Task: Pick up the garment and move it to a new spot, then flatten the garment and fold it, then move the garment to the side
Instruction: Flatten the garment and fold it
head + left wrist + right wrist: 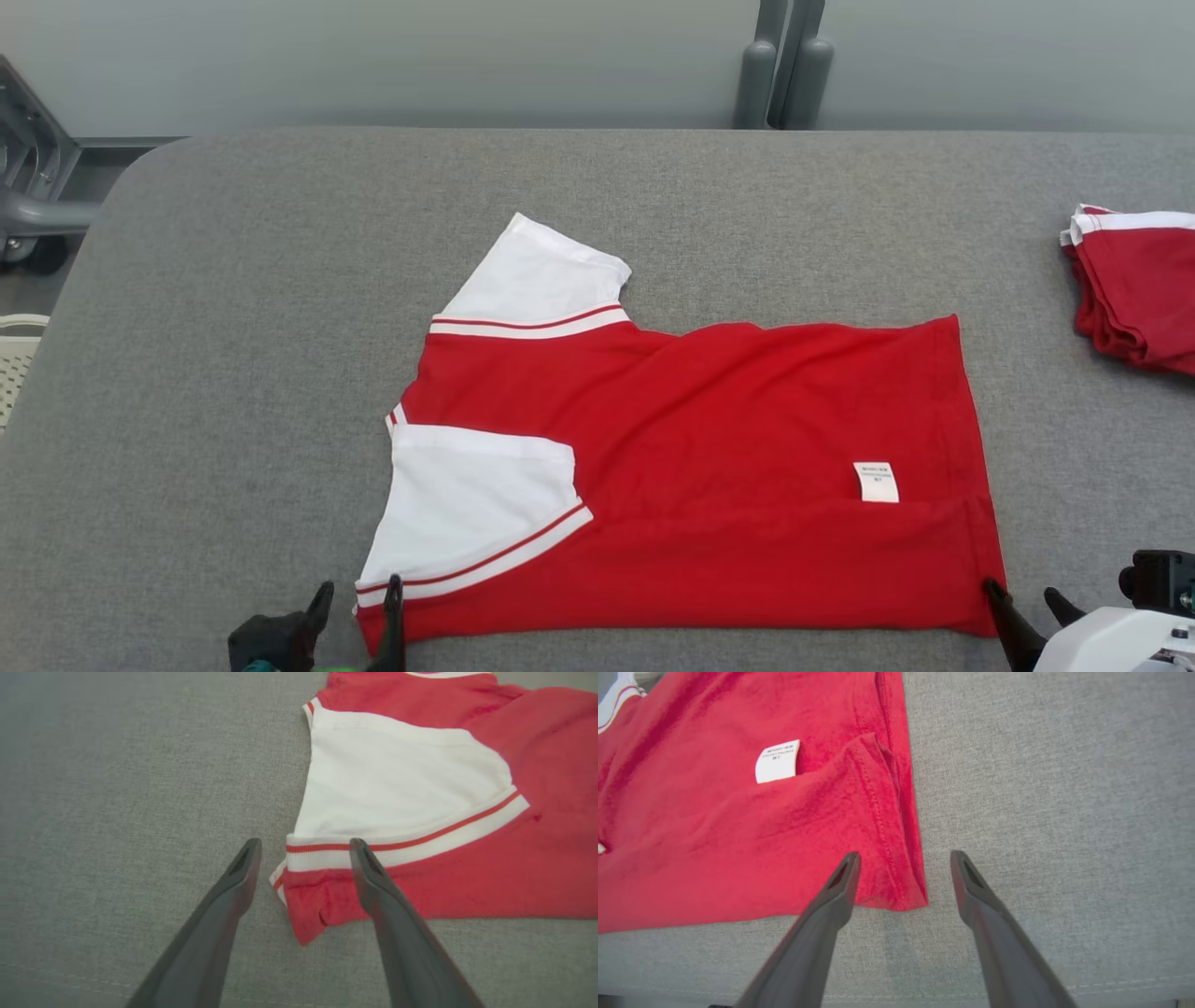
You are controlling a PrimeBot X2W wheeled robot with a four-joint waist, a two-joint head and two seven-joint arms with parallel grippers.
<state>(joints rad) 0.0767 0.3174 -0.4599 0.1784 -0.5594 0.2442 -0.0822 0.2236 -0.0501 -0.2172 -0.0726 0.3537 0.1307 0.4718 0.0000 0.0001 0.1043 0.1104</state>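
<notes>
Grey fabric table [233, 327] is carrying everything. Left end effector [360, 583] is sitting wide open at 7 o'clock, straddling the sleeve-side corner and gripping nothing. Red-and-white garment [728, 420] is lying flat mid-table with its near edge looking folded over, so I'm guessing one fold's done, with more folds plus the move aside remaining. Right end effector [1020, 588] is gaping empty at 5 o'clock by the hem corner. Folded pile [1134, 280] is sitting at 3 o'clock.

You have bright, soft, even light, with only faint shadows on the grey table [280, 280]. Your head view is sharp. Both wrist views look softer, and the dark fingers [219, 924] blur toward the bottom edge.
</notes>
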